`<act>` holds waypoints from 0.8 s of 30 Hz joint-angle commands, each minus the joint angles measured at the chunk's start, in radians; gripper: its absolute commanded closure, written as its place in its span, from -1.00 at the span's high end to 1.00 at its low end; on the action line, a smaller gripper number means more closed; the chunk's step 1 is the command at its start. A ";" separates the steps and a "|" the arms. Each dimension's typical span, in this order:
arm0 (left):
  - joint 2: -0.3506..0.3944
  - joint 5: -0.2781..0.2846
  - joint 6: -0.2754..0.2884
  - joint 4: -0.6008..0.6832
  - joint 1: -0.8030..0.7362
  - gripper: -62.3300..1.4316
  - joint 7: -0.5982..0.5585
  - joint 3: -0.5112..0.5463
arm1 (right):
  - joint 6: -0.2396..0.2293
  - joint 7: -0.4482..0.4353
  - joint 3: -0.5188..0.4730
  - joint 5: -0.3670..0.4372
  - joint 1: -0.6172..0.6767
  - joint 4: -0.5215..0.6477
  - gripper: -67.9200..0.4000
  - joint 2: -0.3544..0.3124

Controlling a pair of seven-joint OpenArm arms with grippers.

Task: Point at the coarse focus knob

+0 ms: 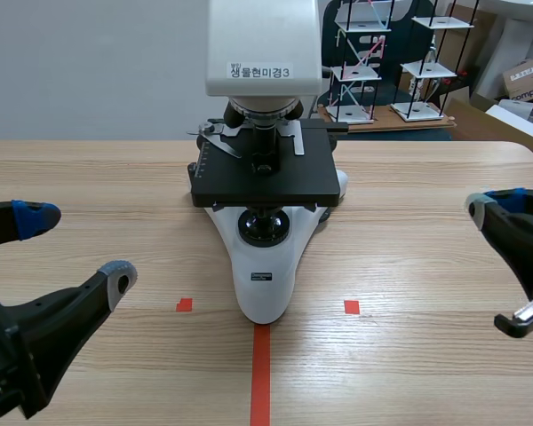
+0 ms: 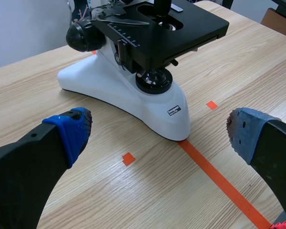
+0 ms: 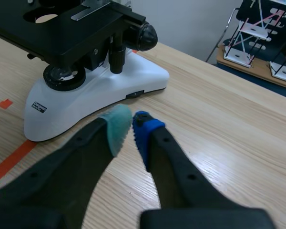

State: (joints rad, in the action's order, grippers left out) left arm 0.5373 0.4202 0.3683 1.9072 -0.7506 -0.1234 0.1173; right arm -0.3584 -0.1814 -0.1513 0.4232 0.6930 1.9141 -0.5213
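A white microscope [image 1: 265, 266] with a black stage [image 1: 262, 173] stands at the table's middle. Its black coarse focus knob [image 3: 144, 36] juts from the side of the arm in the right wrist view, well ahead of my right gripper [image 3: 131, 125], which is shut on nothing with its pads nearly touching. The matching knob [image 2: 83, 36] on the other side shows in the left wrist view, far ahead of my left gripper [image 2: 159, 129], which stands open. In the scene view the left gripper [image 1: 78, 247] is low at the left and the right gripper [image 1: 496, 206] is at the right edge.
Orange-red tape line [image 1: 260, 377] runs from the microscope's base toward the table's near edge, with small squares [image 1: 185, 304] on each side. Behind the table stands a shelf of wire-frame models [image 1: 382, 62], with cardboard boxes [image 1: 526, 75] at the far right.
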 commanded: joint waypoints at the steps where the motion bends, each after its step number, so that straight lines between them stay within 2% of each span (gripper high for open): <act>1: -0.005 0.006 0.001 0.016 0.000 0.91 -0.014 0.006 | 0.004 -0.011 -0.008 0.007 -0.028 0.008 -0.94 -0.002; 4: -0.005 0.006 0.001 0.016 0.000 0.91 -0.014 0.006 | 0.007 0.024 -0.008 0.007 -0.070 0.008 -0.98 -0.003; 7: -0.005 0.006 0.001 0.016 0.000 0.91 -0.014 0.006 | 0.033 0.099 -0.007 0.008 -0.129 0.008 -0.98 -0.003; 17: -0.005 0.006 0.001 0.016 0.000 0.91 -0.014 0.006 | 0.029 0.240 -0.004 0.009 -0.411 0.008 -0.98 -0.003; 24: -0.005 0.006 0.001 0.016 0.000 0.91 -0.014 0.006 | 0.029 0.325 0.082 0.042 -0.613 -0.027 -0.98 -0.008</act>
State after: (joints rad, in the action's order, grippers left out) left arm 0.5373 0.4198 0.3683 1.9072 -0.7506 -0.1234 0.1173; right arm -0.3328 0.1486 -0.0814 0.4614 0.0990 1.8999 -0.5217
